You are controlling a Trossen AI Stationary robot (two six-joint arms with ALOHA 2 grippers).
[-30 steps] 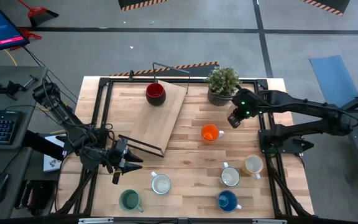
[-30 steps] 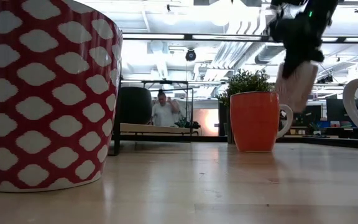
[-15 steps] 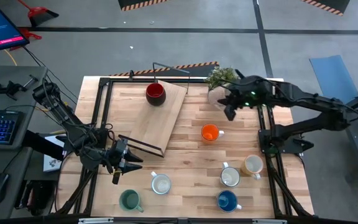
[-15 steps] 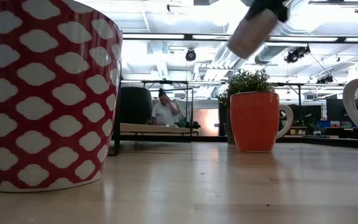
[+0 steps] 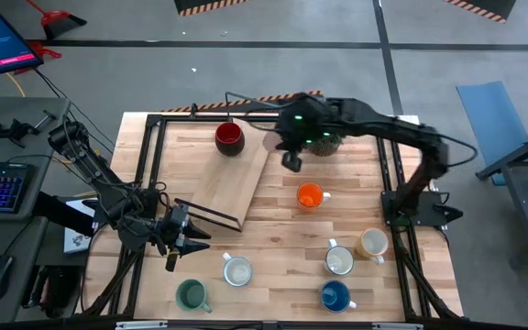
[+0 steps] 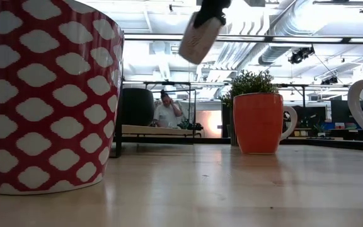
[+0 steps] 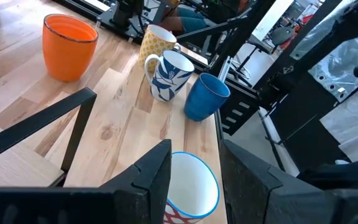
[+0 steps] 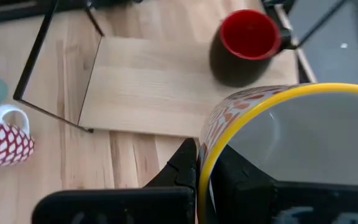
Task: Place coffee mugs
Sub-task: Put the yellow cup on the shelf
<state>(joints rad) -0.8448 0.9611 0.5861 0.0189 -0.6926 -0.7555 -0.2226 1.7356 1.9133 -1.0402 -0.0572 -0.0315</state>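
My right gripper (image 5: 291, 161) hangs above the table's far middle, beside the pale wooden board (image 5: 236, 179), shut on a cream patterned mug with a yellow rim (image 8: 278, 124). The low view shows that mug (image 6: 200, 36) high and tilted. On the board's far end stands a dark red mug (image 5: 229, 137). An orange mug (image 5: 310, 195) stands mid-table. Near the front edge are a white mug with a red pattern (image 5: 237, 270), a teal one (image 5: 192, 294), a blue one (image 5: 335, 295), a white-and-blue one (image 5: 339, 260) and a tan one (image 5: 372, 243). My left gripper (image 5: 186, 240) waits open at the front left. My right gripper holds the cream mug by its yellow rim (image 8: 202, 163), pinched with one finger (image 8: 182, 167) outside the wall and the other (image 8: 241, 182) inside. The mug is lifted clear of the table and hangs tilted.
A potted plant (image 5: 330, 139) stands at the far right, partly behind my right arm. A black wire frame (image 5: 211, 216) borders the board's near end. Bare wood lies between the board and the orange mug. A person (image 6: 167, 113) sits in the room far behind.
My right gripper has swung from beside the plant toward the table's left, over to the board, rising as it went. The cream mug rode along in it, lifted higher and tipped over to a slant.
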